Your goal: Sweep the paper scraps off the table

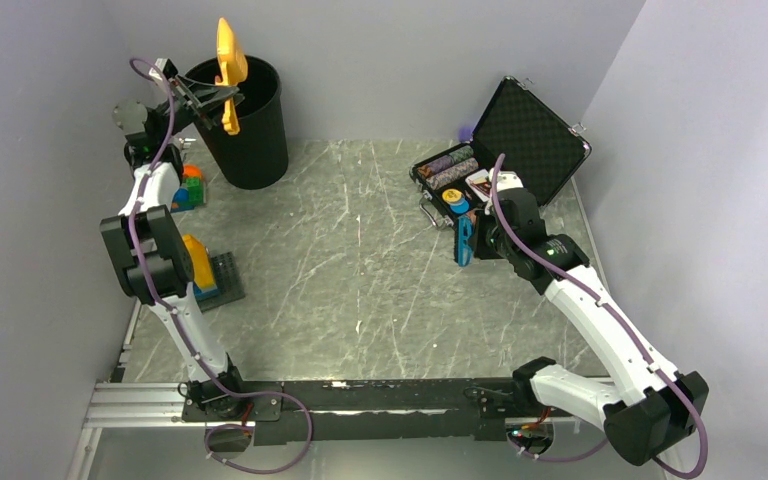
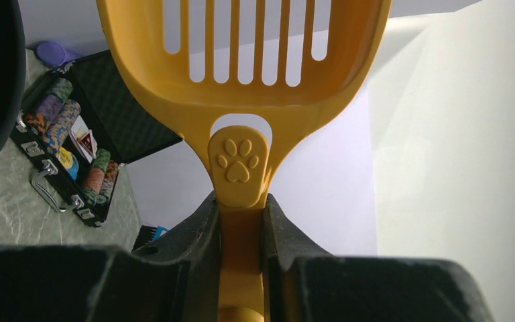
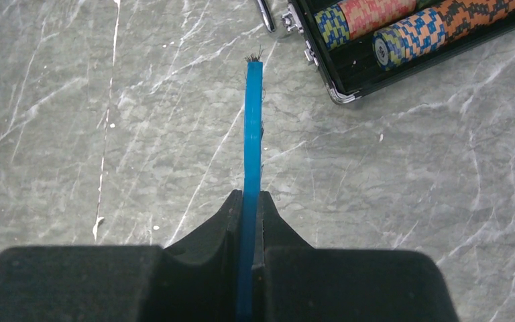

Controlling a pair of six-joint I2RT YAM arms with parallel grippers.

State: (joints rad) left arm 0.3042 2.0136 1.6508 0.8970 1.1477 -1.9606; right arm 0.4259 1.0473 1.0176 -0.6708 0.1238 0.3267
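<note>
A few small white paper scraps show on the table. My left gripper (image 1: 203, 98) is shut on the handle of a yellow slotted scoop (image 1: 227, 70) and holds it tilted up over the rim of the black bin (image 1: 245, 130); in the left wrist view the scoop (image 2: 241, 80) fills the frame above my gripper (image 2: 241, 208). My right gripper (image 1: 478, 240) is shut on a thin blue brush (image 1: 463, 238), held above the grey-green table (image 1: 360, 270) near its right side. In the right wrist view the blue brush (image 3: 252, 134) points away from my gripper (image 3: 249, 201) over the table (image 3: 107, 134).
An open black case (image 1: 520, 140) with rows of poker chips (image 1: 448, 168) stands at the back right; it shows in the right wrist view (image 3: 409, 40) and the left wrist view (image 2: 74, 147). Toy bricks (image 1: 190, 188) and a grey baseplate (image 1: 225, 280) lie along the left edge. Walls close in on both sides.
</note>
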